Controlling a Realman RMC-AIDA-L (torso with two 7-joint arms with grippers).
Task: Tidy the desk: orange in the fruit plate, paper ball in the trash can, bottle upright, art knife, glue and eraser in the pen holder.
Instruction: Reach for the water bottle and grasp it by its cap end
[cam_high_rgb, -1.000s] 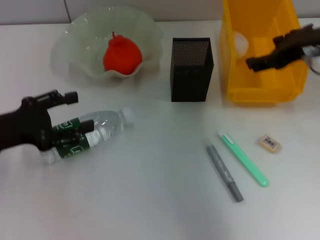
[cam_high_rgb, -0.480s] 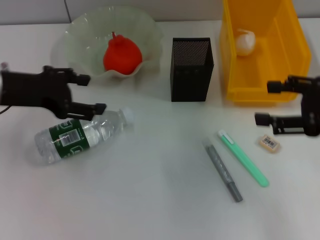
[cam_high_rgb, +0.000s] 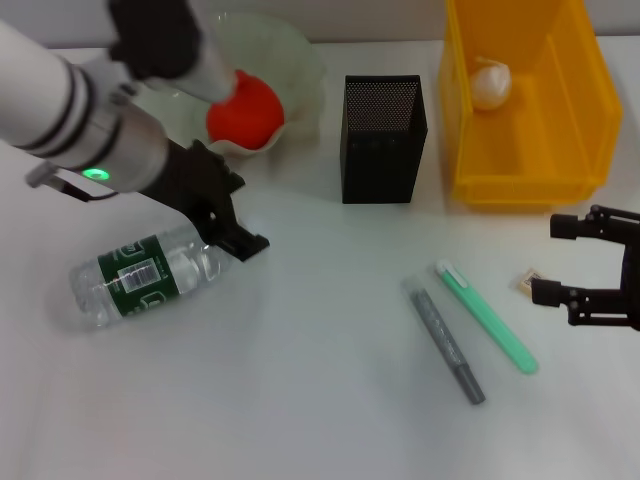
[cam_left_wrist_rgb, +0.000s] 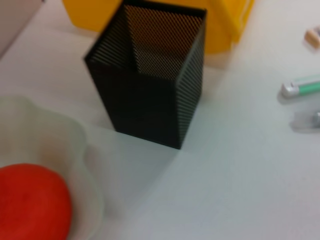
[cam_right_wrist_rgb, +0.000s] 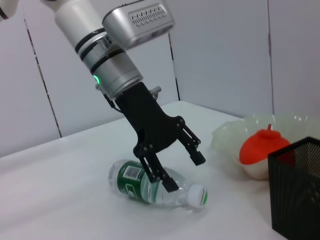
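Note:
The bottle (cam_high_rgb: 140, 282) (cam_right_wrist_rgb: 145, 184) lies on its side at the left of the table. My left gripper (cam_high_rgb: 246, 214) (cam_right_wrist_rgb: 184, 171) is open, pointing down over the bottle's cap end, with one finger on each side of the neck. The orange (cam_high_rgb: 248, 110) (cam_right_wrist_rgb: 262, 145) (cam_left_wrist_rgb: 30, 202) rests in the fruit plate (cam_high_rgb: 295, 62) (cam_left_wrist_rgb: 80, 150). A paper ball (cam_high_rgb: 490, 84) lies in the trash can (cam_high_rgb: 525, 180). The art knife (cam_high_rgb: 448, 342) and glue (cam_high_rgb: 488, 318) lie side by side. My right gripper (cam_high_rgb: 545, 260) is open, its fingertips well above the table near the eraser (cam_high_rgb: 526, 281).
The pen holder (cam_high_rgb: 383, 140) (cam_left_wrist_rgb: 150, 90) (cam_right_wrist_rgb: 297, 192) stands upright between the fruit plate and the trash can. The left arm's white forearm (cam_high_rgb: 60, 100) crosses above the table's back left corner.
The left arm has swung in and tilted its gripper down over the bottle's cap end. The right gripper has moved toward the front, over the eraser, now partly covering it.

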